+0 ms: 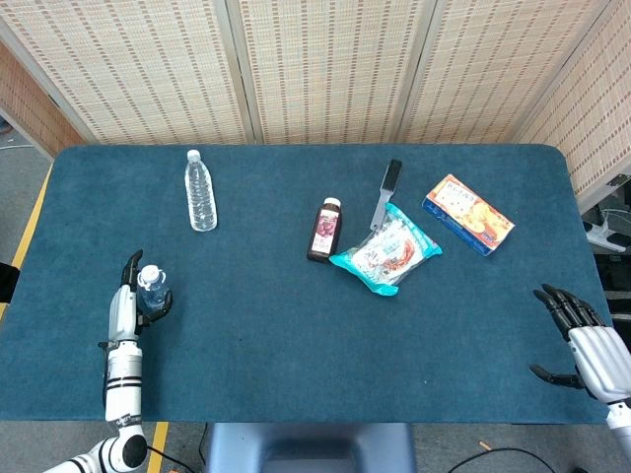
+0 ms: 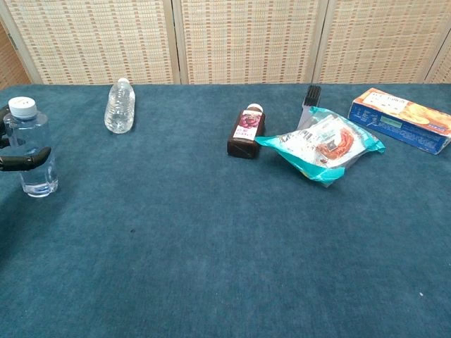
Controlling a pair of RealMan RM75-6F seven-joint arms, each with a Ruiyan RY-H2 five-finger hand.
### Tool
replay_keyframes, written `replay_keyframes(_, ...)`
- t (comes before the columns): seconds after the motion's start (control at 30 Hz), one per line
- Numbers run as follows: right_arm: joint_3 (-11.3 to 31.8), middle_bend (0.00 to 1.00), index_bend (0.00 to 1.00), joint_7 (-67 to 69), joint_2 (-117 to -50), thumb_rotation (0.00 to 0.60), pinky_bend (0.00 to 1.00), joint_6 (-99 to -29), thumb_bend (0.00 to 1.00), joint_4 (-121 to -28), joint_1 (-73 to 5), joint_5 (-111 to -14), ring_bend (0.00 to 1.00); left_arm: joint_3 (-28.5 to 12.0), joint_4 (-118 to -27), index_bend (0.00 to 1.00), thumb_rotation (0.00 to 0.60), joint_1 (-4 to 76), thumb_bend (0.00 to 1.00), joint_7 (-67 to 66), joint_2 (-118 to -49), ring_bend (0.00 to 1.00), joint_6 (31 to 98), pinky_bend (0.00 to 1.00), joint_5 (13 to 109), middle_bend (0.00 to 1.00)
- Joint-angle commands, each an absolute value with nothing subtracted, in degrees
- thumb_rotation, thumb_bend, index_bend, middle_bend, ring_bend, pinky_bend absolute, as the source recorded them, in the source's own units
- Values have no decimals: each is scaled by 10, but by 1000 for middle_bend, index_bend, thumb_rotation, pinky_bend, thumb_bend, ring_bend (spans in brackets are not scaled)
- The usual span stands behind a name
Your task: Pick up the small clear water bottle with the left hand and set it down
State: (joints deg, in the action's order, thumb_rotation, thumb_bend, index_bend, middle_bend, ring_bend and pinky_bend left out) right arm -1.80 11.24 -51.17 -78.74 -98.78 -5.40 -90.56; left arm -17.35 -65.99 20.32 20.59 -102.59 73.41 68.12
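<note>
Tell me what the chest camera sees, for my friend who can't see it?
A small clear water bottle stands upright at the left edge of a blue table, a robot hand's fingers around it. Farther back lie another bottle, a dark bottle, a snack bag and an orange box.

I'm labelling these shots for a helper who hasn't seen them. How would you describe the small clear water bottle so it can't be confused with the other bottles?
On the blue table, look to its left edge, near the front. The small clear water bottle stands upright there with the left hand around it. The other clear bottle lies flat farther back; the dark bottle lies mid-table.
</note>
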Motion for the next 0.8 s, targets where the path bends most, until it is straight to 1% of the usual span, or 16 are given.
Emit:
replay_keyframes(0.03, -18, 0, 0, 111, -512, 600, 116, -788, 63, -989, -54, -906, 0, -173, -673, 0, 600, 202, 383, 200, -1013, 0, 727, 120, 682, 0)
replay_keyframes(0.33, -17, 0, 0, 110, -513, 600, 116, -787, 63, -989, -54, -905, 0, -184, -741, 0, 600, 202, 385, 165, -944, 0, 718, 115, 681, 0)
replay_keyframes(0.5, -18, 0, 0, 109, -513, 600, 116, -785, 63, -990, -55, -905, 0, -190, -771, 0, 600, 205, 386, 154, -920, 0, 717, 115, 682, 0)
replay_keyframes(0.8, -17, 0, 0, 111, -512, 600, 116, -784, 63, -990, -56, -903, 0, -189, -846, 0, 600, 202, 385, 135, -864, 0, 738, 108, 713, 0)
